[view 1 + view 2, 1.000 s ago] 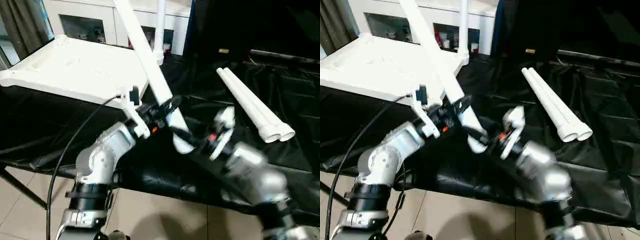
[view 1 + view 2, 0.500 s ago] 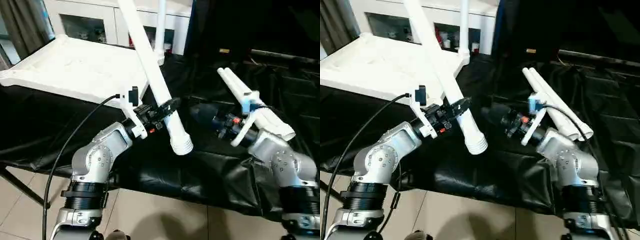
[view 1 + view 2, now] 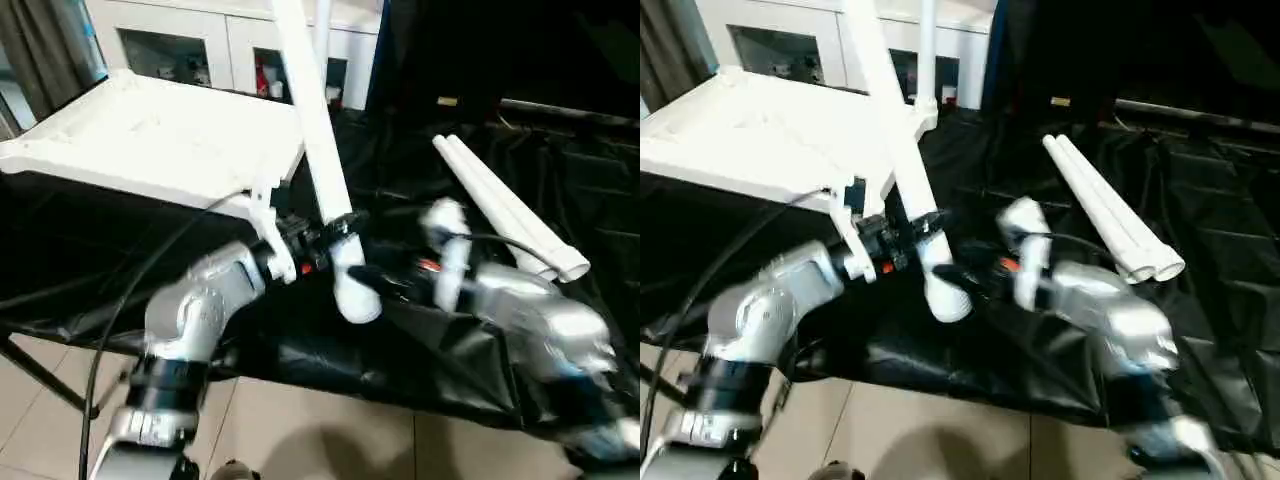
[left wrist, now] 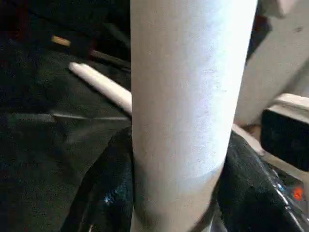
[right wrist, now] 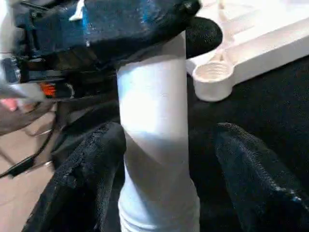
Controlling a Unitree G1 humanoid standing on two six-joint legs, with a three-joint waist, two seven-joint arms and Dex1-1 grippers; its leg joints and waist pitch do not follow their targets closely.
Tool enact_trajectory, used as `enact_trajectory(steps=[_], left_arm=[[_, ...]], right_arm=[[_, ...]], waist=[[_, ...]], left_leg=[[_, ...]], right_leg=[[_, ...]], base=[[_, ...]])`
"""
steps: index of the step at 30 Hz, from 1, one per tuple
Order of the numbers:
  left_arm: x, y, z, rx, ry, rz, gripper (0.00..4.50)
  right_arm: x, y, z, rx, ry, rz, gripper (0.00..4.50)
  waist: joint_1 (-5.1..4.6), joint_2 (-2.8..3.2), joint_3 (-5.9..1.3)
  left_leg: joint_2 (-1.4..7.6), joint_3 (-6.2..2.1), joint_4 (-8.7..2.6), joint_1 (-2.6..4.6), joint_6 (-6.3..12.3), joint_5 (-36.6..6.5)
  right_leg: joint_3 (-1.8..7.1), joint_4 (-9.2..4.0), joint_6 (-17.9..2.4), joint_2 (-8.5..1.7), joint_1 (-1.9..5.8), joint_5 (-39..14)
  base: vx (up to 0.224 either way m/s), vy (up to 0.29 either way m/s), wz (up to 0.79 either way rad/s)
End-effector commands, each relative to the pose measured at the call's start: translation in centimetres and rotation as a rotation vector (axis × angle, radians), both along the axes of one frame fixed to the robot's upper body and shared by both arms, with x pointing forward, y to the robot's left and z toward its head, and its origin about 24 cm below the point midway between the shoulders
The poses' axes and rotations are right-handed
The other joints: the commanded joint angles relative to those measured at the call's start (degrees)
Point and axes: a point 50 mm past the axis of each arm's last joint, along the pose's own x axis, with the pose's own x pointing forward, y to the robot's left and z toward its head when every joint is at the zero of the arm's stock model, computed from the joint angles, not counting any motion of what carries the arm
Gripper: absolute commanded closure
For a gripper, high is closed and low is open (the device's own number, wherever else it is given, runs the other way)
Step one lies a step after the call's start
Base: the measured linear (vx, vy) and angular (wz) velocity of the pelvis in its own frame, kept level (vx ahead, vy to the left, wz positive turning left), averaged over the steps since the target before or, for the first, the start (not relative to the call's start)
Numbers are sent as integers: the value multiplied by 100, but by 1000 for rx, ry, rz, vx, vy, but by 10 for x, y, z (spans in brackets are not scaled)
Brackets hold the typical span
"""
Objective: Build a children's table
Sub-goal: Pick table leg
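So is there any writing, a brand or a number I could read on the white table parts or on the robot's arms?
None can be read.
Tabletop, held leg, two loose legs: plain white, no print.
Small yellowish tag on the black cover: too small to read.

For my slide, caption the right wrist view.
Open right claw straddles the white leg gripped by the left claw.
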Motion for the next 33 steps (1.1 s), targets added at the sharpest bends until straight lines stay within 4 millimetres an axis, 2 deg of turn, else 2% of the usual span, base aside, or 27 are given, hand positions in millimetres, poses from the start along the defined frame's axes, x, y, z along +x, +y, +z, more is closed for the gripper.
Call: enact_trajectory(steps=[1,5,6,7,17,18,19,21,23,25,27,30,33], left_arm=[[0,-14,11,-18,-30,-30,255],[0,-18,16,-18,-44,-34,255],[0,-18,16,-18,-44,-35,255],[0,-18,16,-18,-44,-33,255],[0,-15,14,7,-47,-22,255],[0,-15,13,14,-49,-28,199],[-1,-15,13,10,-40,-41,185],[-3,-16,13,0,-32,-68,185],[-8,-17,15,-24,-43,-125,151],[-11,-18,17,-54,-58,-160,142],[-12,-18,19,-96,-58,-183,123],[-16,-15,28,-246,-46,-268,95],[-20,-12,35,-303,-57,-342,94]], right_arm=[[7,0,-3,-62,-11,-71,127],[9,12,-5,-80,-30,-68,127],[9,14,-6,-85,-34,-69,154],[11,17,-7,-87,-34,-70,161],[12,19,-5,-83,-55,-59,241],[11,19,-4,-62,-60,-39,247],[9,19,-3,-41,-60,-22,253],[7,19,-2,-22,-57,-3,253],[1,18,0,13,-54,58,255],[-4,17,1,37,-49,106,256],[-8,15,3,61,-46,147,256],[-14,12,6,110,-19,212,256],[-18,8,6,129,-2,261,256]], waist=[[13,-3,-400],[35,-1,-407],[47,0,-408],[45,-5,-407],[17,-15,-396],[20,-7,-395],[21,-10,-396],[27,-13,-405],[34,-11,-407],[32,-18,-401],[35,-25,-397],[41,-27,-394],[45,-26,-382]], left_leg=[[7,75,-403,138,-139,-881],[10,81,-396,142,-124,-775],[8,81,-396,138,-130,-747],[3,83,-397,134,-118,-758],[8,83,-405,142,-106,-928],[7,82,-403,140,-90,-911],[8,83,-403,139,-86,-902],[8,83,-395,139,-67,-858],[6,87,-390,145,-22,-826],[10,87,-386,128,39,-762],[8,92,-388,134,76,-828],[3,96,-386,143,65,-913],[10,92,-396,147,59,-1030]], right_leg=[[32,-387,-1150,-225,262,-352],[29,-364,-1213,-218,261,-108],[27,-354,-1202,-217,276,7],[28,-355,-1195,-217,284,40],[35,-380,-1140,-218,276,-229],[36,-378,-1139,-218,273,-211],[37,-378,-1138,-220,276,-206],[35,-362,-1167,-220,286,-112],[34,-354,-1212,-216,286,-35],[30,-344,-1264,-213,294,105],[34,-357,-1284,-214,294,9],[30,-355,-1342,-210,288,-113],[31,-381,-1341,-216,273,-370]], base=[[0,0,0],[0,0,0],[0,0,0],[0,0,0],[0,0,0],[0,0,0],[0,0,0],[0,0,0],[0,0,0],[0,0,0],[0,0,0],[0,0,0],[0,0,0]])
